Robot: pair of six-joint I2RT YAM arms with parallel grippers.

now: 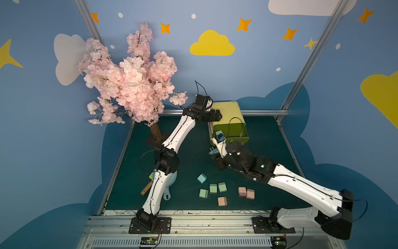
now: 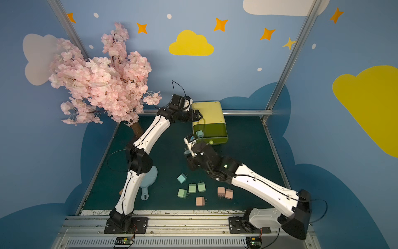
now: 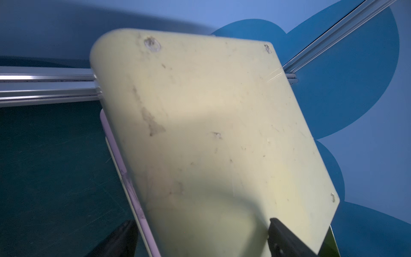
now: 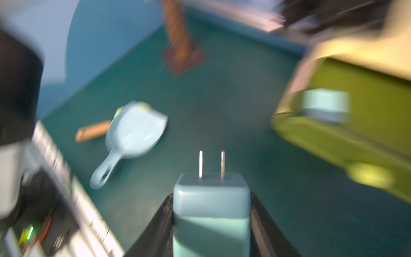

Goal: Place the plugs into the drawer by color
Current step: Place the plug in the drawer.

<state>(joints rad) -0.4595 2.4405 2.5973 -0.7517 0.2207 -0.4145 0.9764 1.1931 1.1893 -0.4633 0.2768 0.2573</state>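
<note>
Surface: dark green mat (image 1: 269, 140) in a blue booth painted with clouds and stars.
Front of mat: seven plugs lie loose, clear of both arms. They are three pink plugs (image 1: 242, 191), three mint green plugs (image 1: 213, 188) close together, and a loose blue plug (image 1: 202, 178) just behind the green ones.
Left side: light-blue scoop (image 1: 172, 185), handle toward the front, lies partly under the left arm, with a wooden handle (image 1: 146, 188) just beside it.
Right gripper: right gripper (image 1: 212, 152) is clamped narrow on a held blue plug (image 4: 211, 204), prongs pointing away from the wrist. It hangs above the mat just in front of the chest's left front corner. Its wrist view is blurred.
Drawer: the drawer (image 1: 226, 110), a yellow-green chest, stands toward the back of the mat. Its uppermost tray (image 1: 241, 131) is pulled out toward the front, round knob (image 2: 211, 142) showing. A stored blue plug (image 1: 218, 133) sits in the tray's left corner.
Left gripper: left gripper (image 1: 217, 115) is at the chest's top left edge, fingers (image 3: 287, 238) wide apart with the chest's top between them. Whether they pinch it cannot be told.
Backdrop: pink blossom tree (image 1: 131, 82) stands at the back left corner.
</note>
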